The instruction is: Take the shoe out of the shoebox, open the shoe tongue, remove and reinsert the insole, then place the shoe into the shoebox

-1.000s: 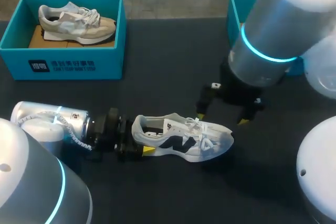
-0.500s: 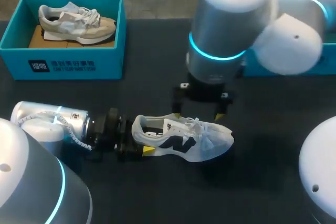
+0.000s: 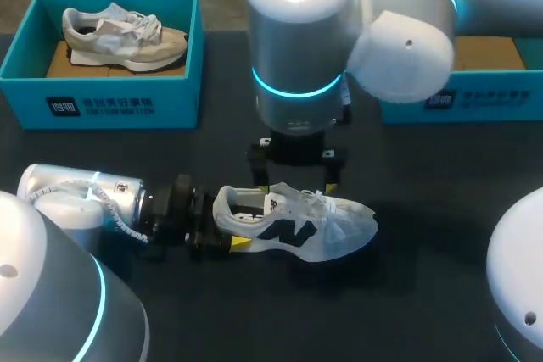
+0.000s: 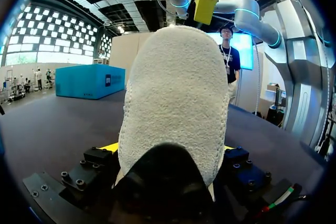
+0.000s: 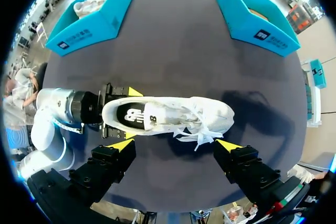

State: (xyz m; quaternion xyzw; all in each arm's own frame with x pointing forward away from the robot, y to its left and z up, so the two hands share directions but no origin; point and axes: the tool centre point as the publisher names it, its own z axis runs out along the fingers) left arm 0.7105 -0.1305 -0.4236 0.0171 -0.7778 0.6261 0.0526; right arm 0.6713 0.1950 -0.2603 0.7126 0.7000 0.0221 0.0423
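Heel to the left and toe to the right, the white shoe [image 3: 293,225] lies on its sole on the dark desk [image 3: 170,311], out of any box. My left hand [image 3: 222,228] is at the shoe's heel, its two yellow-tipped fingers pressed against the heel from either side, so it has the shoe clamped. Inside the shoe's opening the insole [image 5: 132,115] shows, and just toeward of it the tongue [image 5: 157,115] lies flat under the loose laces [image 5: 197,129].

Above the shoe's middle hangs my right hand [image 3: 295,186], fingers spread wide, spaced along the shoe's length and touching nothing.

Far beyond the shoe's toe end sits the open teal shoebox [image 3: 458,103]; far beyond its heel end a second teal box [image 3: 102,99] holds a beige shoe [image 3: 123,36].

By my reading, taking the shoe out is done and opening the tongue is the step in hand. The next move calls for the right hand to come down onto the tongue, narrow its fingers enough to pinch that thin flap clear of the laces, and lift it toward the toe while the left hand braces the heel.
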